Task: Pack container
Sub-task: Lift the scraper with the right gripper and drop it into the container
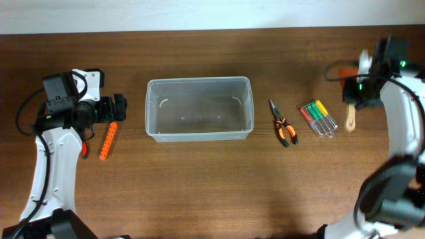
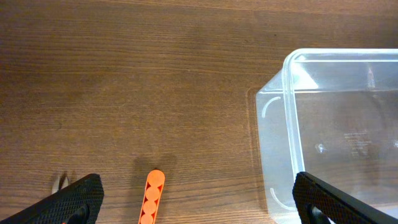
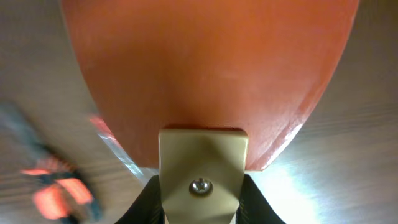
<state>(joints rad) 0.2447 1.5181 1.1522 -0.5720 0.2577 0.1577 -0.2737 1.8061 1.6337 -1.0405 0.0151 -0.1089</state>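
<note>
Two robot arms stand at a wooden table (image 1: 199, 192) with nothing yet packed: the container (image 1: 199, 113), a clear shallow bin, sits empty at the centre of the overhead frame, its long axis running left to right.

The left gripper (image 1: 120, 106) is at centre left, just beside the bin's short left wall. The bin therefore lies to its right in the overhead frame, and at the right edge of the left wrist view (image 2: 336, 118). The jaws stand wide apart in that view (image 2: 196, 180) and hold nothing. Below them lies a single orange strip (image 2: 152, 196), its long axis nearly up and down the overhead frame (image 1: 107, 141).

The right gripper (image 1: 353, 87) is at upper right, well apart from the bin, holding a red-headed tool (image 3: 205, 68) whose wooden handle (image 1: 350, 119) points down the frame. That red head fills the right wrist view, and the jaws have closed on the tool.

The left arm is plainly the nearer to the bin; anything from the right must travel left across the frame to reach it.

The count: one bin, one orange strip, one pair of pliers (image 1: 284, 126), one clear case of screwdrivers (image 1: 317, 118), one red-headed tool and a red item partly hidden under the left arm. The pliers and the case lie between the bin and the right arm.
</note>
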